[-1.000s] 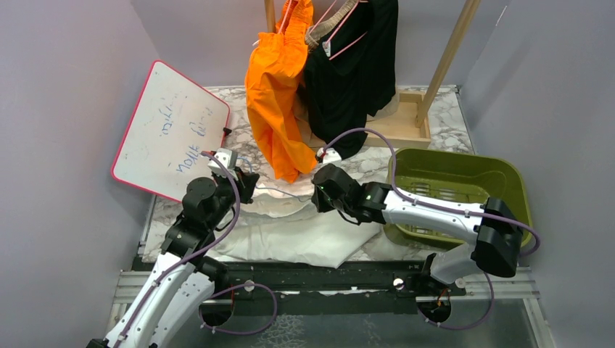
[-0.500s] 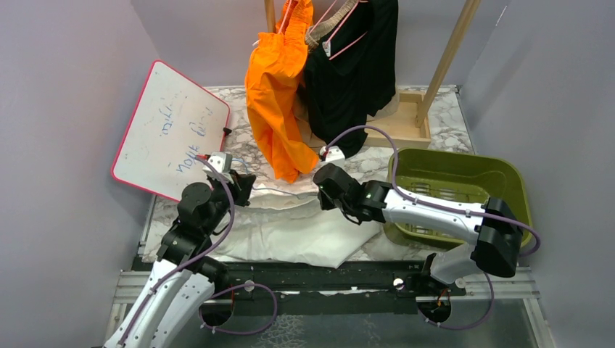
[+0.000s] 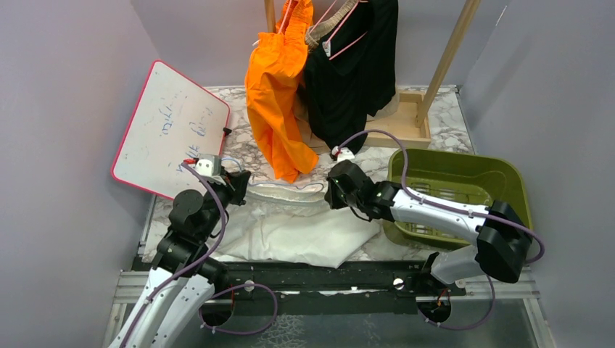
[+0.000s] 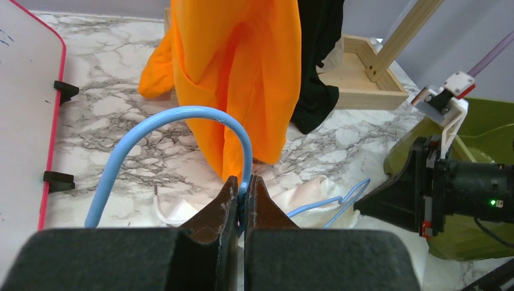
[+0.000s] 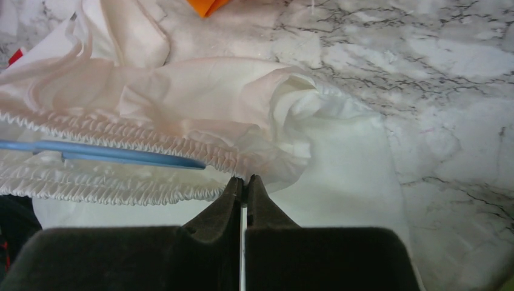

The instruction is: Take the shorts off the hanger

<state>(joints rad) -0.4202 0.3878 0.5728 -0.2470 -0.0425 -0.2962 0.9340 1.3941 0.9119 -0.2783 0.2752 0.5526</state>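
**White shorts (image 3: 290, 232), waist stretched wide**

They lie flat on the marble table (image 3: 450, 130), gathered elastic waist running left to right. My left gripper (image 4: 244, 185) is pinched tight on the thin blue hanger (image 4: 182, 115) at its hook. My right gripper (image 5: 243, 182) is clamped on the soft waist edge. Since a second ago both have drawn apart, stretching the waist.
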